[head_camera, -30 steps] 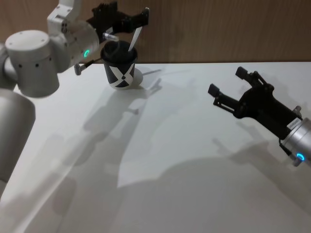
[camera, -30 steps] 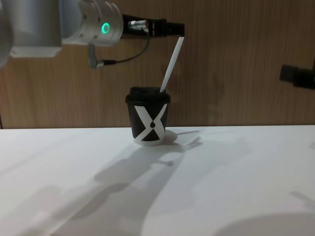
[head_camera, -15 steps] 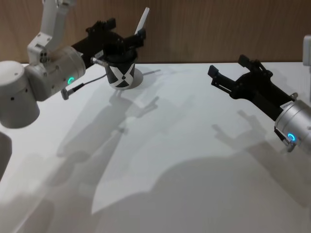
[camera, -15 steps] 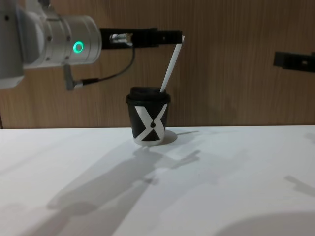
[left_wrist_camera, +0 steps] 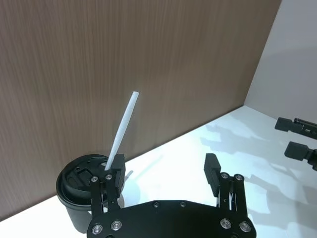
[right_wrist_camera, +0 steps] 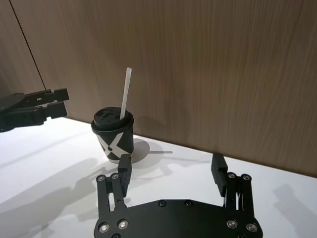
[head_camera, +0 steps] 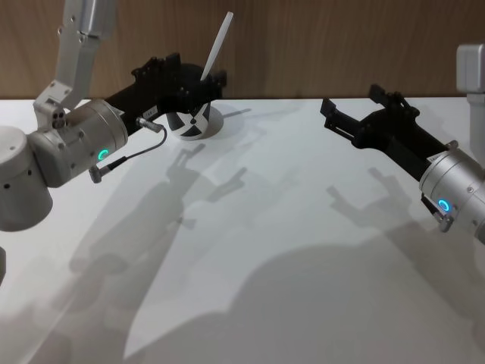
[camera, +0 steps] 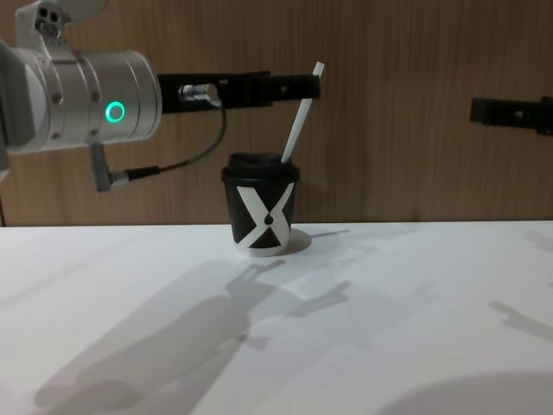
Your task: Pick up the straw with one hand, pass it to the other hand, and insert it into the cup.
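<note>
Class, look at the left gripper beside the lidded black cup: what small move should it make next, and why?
Probably draw the left gripper back from the black paper cup. The thin white straw already stands in the lid, leaning, and the jaws are open around it, so nothing remains to hold.

the cup (camera: 263, 210) stands on the table (camera: 276, 328) at its far edge, left of the middle, just before the wall (camera: 389, 173). the straw (camera: 300, 117) stands in the cup, leaning right. the left pincer (head_camera: 206, 82) is beside the straw, above the cup. the right pincer (head_camera: 350, 121) hangs well apart to the right.
</note>
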